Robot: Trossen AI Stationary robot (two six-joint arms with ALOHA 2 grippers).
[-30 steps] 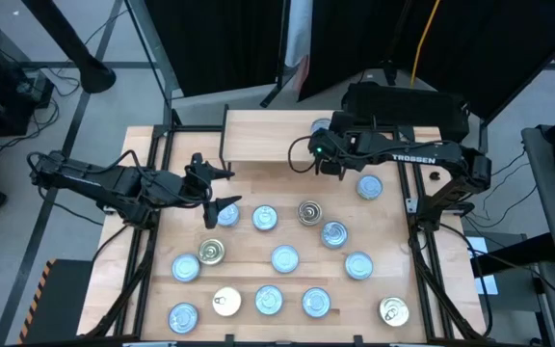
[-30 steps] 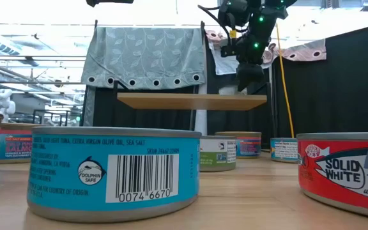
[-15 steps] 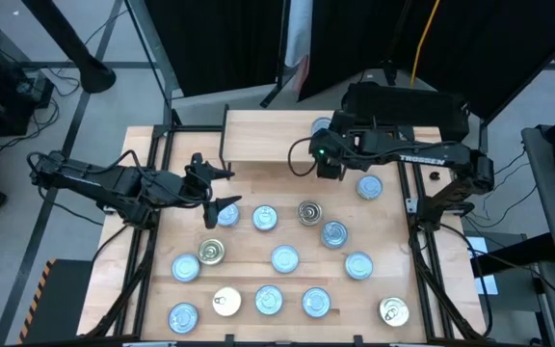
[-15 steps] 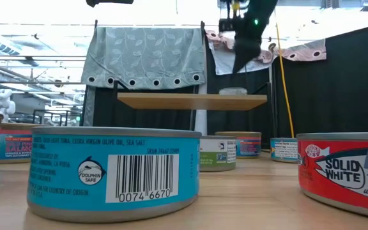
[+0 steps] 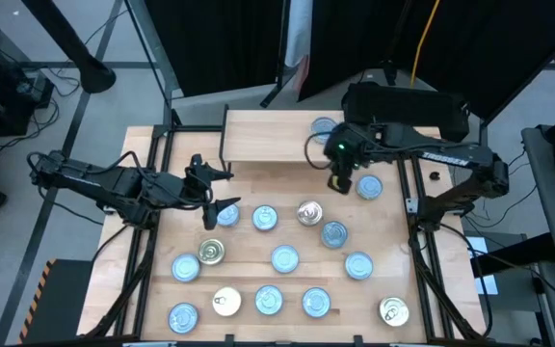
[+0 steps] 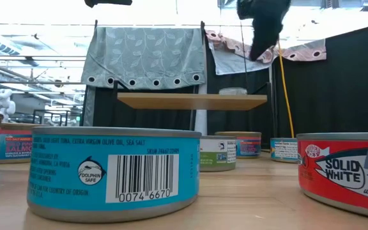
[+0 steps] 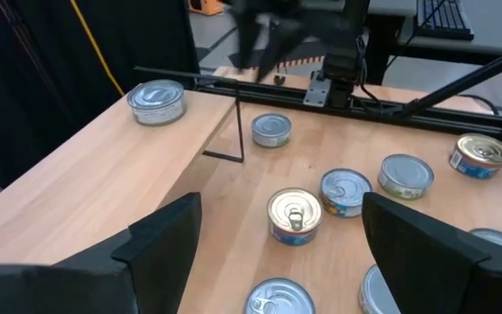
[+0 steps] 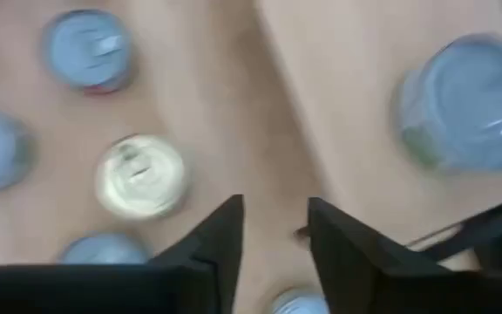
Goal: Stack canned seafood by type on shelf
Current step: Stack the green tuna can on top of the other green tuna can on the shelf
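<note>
The shelf [image 5: 268, 137], a low wooden riser on black legs, stands at the table's far middle. One blue-lidded can [image 5: 324, 126] rests on its right end and also shows in the low view [image 6: 233, 91]. Several more cans stand on the table, most blue-lidded [image 5: 264, 218], some cream-lidded [image 5: 308, 212]. My right gripper [image 5: 341, 181] hangs above the table just near of the shelf's right end, pointing down. Its fingers stand narrowly apart [image 8: 275, 218] with nothing between them. My left gripper [image 5: 222, 191] waits open over the table's left side, holding nothing [image 7: 279, 205].
A blue-lidded can [image 5: 369, 187] stands just right of my right gripper. Rows of cans fill the table's middle and near half [image 5: 284, 258]. The shelf's top left of its can is bare wood [image 7: 103, 174]. Black frame rails run along both table sides [image 5: 414, 207].
My right gripper has risen from the can on the shelf and drawn back toward the table's near edge, tipping to point more steeply down. The can stays on the shelf.
</note>
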